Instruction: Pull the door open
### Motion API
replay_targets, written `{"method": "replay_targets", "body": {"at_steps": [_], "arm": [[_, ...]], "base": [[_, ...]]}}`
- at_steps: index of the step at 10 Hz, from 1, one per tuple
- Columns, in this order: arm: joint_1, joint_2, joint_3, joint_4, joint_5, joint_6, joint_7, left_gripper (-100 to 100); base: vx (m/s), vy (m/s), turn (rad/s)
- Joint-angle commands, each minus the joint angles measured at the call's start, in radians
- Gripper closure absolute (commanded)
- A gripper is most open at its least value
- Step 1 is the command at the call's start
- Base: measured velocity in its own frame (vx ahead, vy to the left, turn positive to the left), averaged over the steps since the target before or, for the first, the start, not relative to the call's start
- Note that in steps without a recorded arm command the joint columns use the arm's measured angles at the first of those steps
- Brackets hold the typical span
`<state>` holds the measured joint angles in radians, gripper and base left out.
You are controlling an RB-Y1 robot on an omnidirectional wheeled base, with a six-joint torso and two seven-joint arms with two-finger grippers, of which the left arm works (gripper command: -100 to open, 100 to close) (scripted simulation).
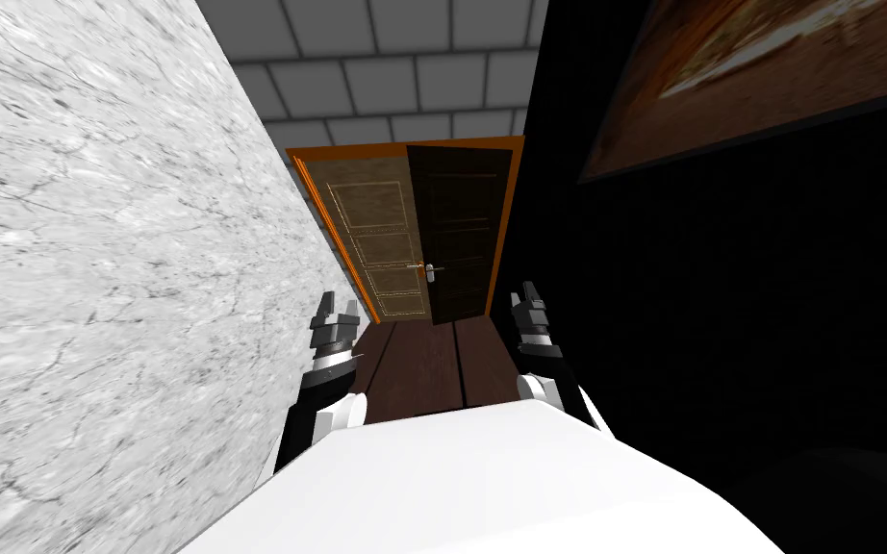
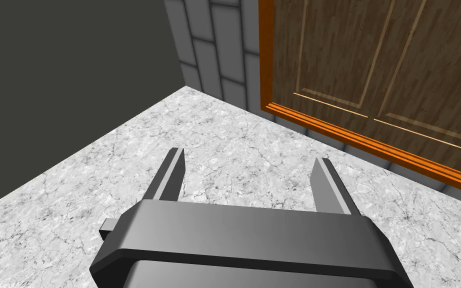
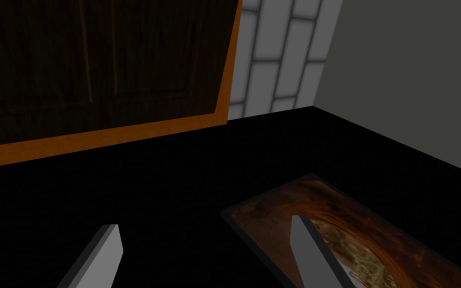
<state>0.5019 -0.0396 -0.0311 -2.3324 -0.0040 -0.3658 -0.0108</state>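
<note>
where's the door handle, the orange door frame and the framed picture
door handle (image 1: 430,272): head view, on the silver lever.
orange door frame (image 2: 354,139): left wrist view, on the middle of its visible strip.
framed picture (image 3: 284,210): right wrist view, on its reddish-brown painted area.

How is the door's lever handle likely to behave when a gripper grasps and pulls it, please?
The lever handle looks slim and metallic, so probably rigid. Its smooth finish suggests thin blade fingers could slip along it. Fixed to a tall panelled door, it should resist heavily and travel in an arc.
</note>
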Motion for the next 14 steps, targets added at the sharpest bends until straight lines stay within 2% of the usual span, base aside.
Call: {"method": "replay_targets", "body": {"at_steps": [1,6,9,12,14], "arm": [[-0.01,0.016,0.006,0.028,0.003,0.002,0.004,-100],[-0.047,0.062,0.026,0.13,0.015,0.009,0.02,-100],[-0.062,0.078,0.034,0.17,0.02,0.011,0.026,-100],[-0.09,0.106,0.05,0.249,0.029,0.017,0.038,-100],[-0.103,0.117,0.057,0.284,0.033,0.019,0.043,-100]], "base": [[0.105,-0.06,-0.035],[0.183,0.033,-0.035],[0.124,0.013,-0.025],[0.144,0.018,-0.048],[0.135,0.015,-0.028]]}}
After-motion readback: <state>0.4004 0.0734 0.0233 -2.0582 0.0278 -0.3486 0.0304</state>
